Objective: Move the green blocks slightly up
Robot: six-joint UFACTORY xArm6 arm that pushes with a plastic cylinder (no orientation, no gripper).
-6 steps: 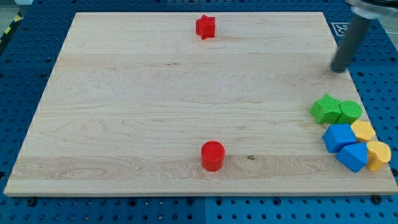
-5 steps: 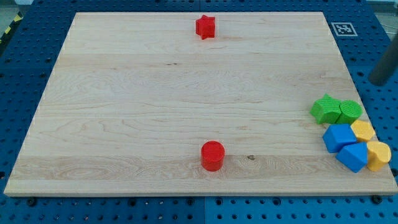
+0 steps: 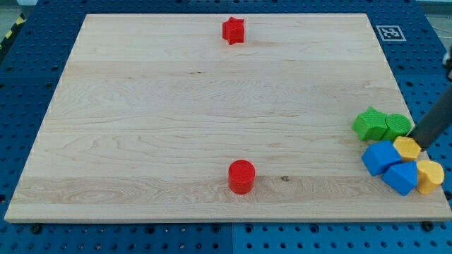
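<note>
Two green blocks sit side by side near the board's right edge: a star-like green block [image 3: 369,123] and a rounder green block [image 3: 397,126] to its right. My tip [image 3: 414,142] is at the view's right, just below-right of the rounder green block and touching the upper yellow block [image 3: 407,148]. Below lie a blue block [image 3: 382,157], a second blue block [image 3: 400,177] and a second yellow block [image 3: 430,176], packed close together.
A red star block [image 3: 233,29] sits near the board's top edge. A red cylinder [image 3: 241,176] stands at the lower middle. The wooden board [image 3: 176,106] lies on a blue perforated table; a marker tag [image 3: 390,32] sits at the top right.
My rod has swung from the board's upper right out past the right edge and down, ending beside the green and yellow blocks. The left blue block has shifted slightly left.
</note>
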